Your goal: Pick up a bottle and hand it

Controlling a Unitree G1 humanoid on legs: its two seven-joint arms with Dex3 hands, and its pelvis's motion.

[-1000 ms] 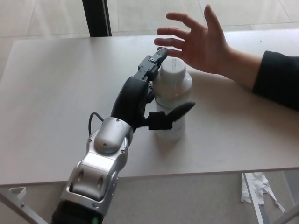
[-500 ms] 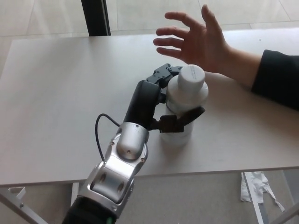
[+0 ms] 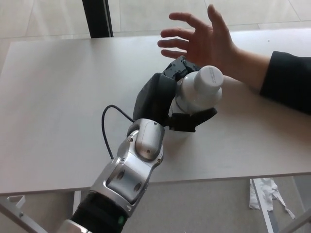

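A white bottle (image 3: pixel 199 92) with a white cap is held in my left hand (image 3: pixel 177 99), lifted off the table and tilted with its cap toward the camera. My thumb (image 3: pixel 197 119) crosses under the bottle's front and the fingers (image 3: pixel 179 68) wrap its far side. Just behind and to the right of the bottle, a person's open hand (image 3: pixel 204 41) hovers with spread fingers, a dark sleeve (image 3: pixel 286 82) trailing to the right edge. My right hand does not show.
A pale table (image 3: pixel 58 97) fills most of the view, its near edge running across the bottom. A dark post (image 3: pixel 97 18) stands behind the table at the top. White scraps (image 3: pixel 265 196) lie on the floor at lower right.
My left hand has raised the bottle off the table and carried it up and right toward the person's hand, tilting it. The person's hand has stayed nearly still.
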